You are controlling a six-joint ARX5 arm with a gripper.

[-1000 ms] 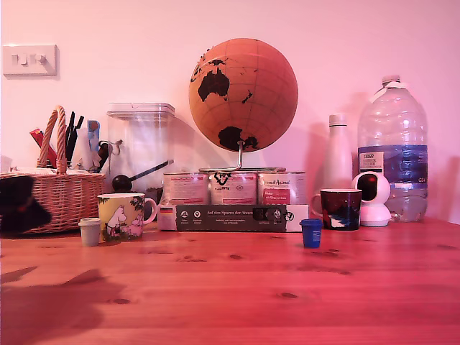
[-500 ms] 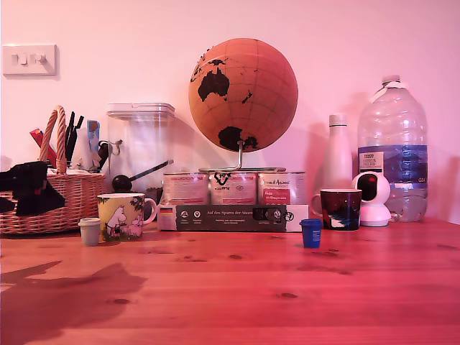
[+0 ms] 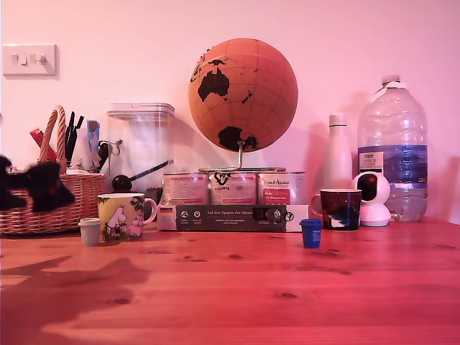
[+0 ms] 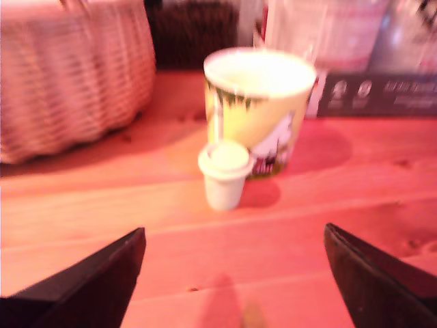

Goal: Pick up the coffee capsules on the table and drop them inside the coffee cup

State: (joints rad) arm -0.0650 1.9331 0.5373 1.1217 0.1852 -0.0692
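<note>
In the exterior view, the whitish capsule stands on the table just beside the coffee cup, on the view's left; the blue capsule stands well apart to the right. The gripper hangs before the basket.

In the wrist view, the jaws are spread wide and empty, the whitish capsule in front of the cup.

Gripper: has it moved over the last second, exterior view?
Yes. The gripper has travelled toward the exterior view's right, across the front of the wicker basket, closing on the whitish capsule.
</note>
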